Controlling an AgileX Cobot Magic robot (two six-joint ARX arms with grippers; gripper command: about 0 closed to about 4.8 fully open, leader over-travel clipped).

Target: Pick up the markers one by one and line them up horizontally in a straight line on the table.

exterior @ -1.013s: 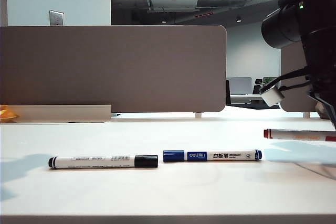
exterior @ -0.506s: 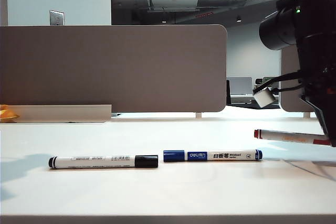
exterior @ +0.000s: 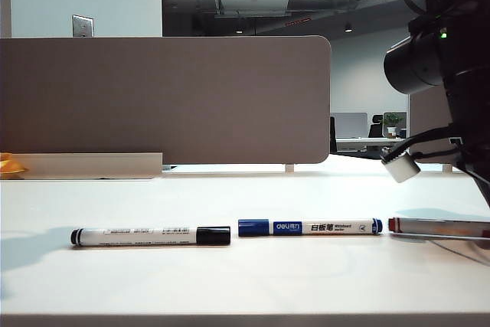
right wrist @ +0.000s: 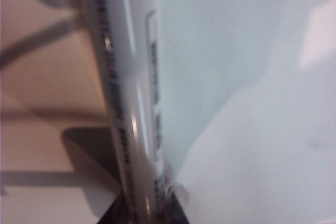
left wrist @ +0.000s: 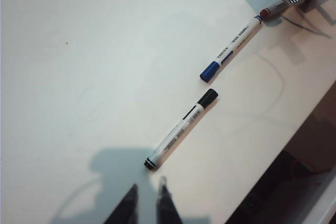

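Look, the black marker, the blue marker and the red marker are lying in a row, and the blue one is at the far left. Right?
Not quite: the black marker is at the far left. The blue marker lies in the middle and the red marker on the right, as the exterior view shows.

In the exterior view the red-capped marker [exterior: 436, 227] runs off the right edge, so its far end and the right tool gripping it stay out of sight there. The right wrist view is heavily blurred: the marker's barrel [right wrist: 131, 103] fills it close up, its print unreadable, and the right tool [right wrist: 149, 211] shows only as dark finger tips cut by the picture's edge. In the left wrist view the left tool [left wrist: 147, 205] is likewise cut off, only two finger tips showing. The marker labels there are too small to read.
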